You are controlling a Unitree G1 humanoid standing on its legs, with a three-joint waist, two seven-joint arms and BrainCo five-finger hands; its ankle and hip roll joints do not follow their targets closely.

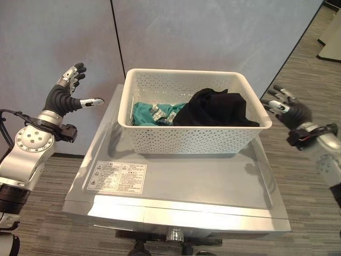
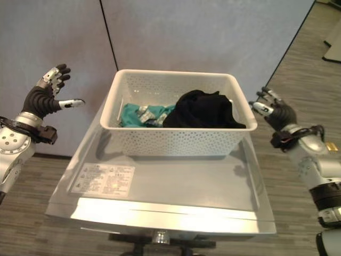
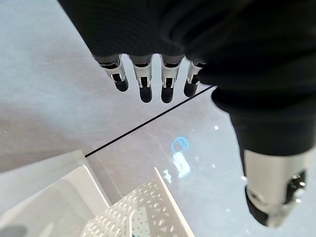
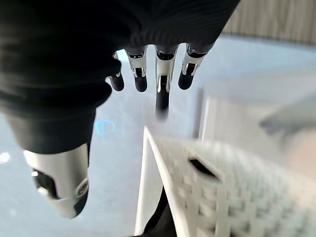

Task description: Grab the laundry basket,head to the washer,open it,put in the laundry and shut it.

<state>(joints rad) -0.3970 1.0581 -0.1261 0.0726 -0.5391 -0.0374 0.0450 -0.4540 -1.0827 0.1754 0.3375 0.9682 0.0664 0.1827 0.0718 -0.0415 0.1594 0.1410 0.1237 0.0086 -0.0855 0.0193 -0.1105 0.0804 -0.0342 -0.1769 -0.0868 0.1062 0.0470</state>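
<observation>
White perforated laundry basket [image 1: 192,133] stands on top of the silver washer [image 1: 181,186], toward its rear. Inside: a teal garment [image 1: 152,113] at left, a black garment [image 1: 216,108] at right. Left robot hand [image 1: 66,92] and right robot hand [image 1: 285,109] flank the basket, fingers apart, clear of it, holding nothing.

Silver-grey arms, dark ribbed wrist covers, silver dark-tipped fingers [image 3: 143,79]
</observation>
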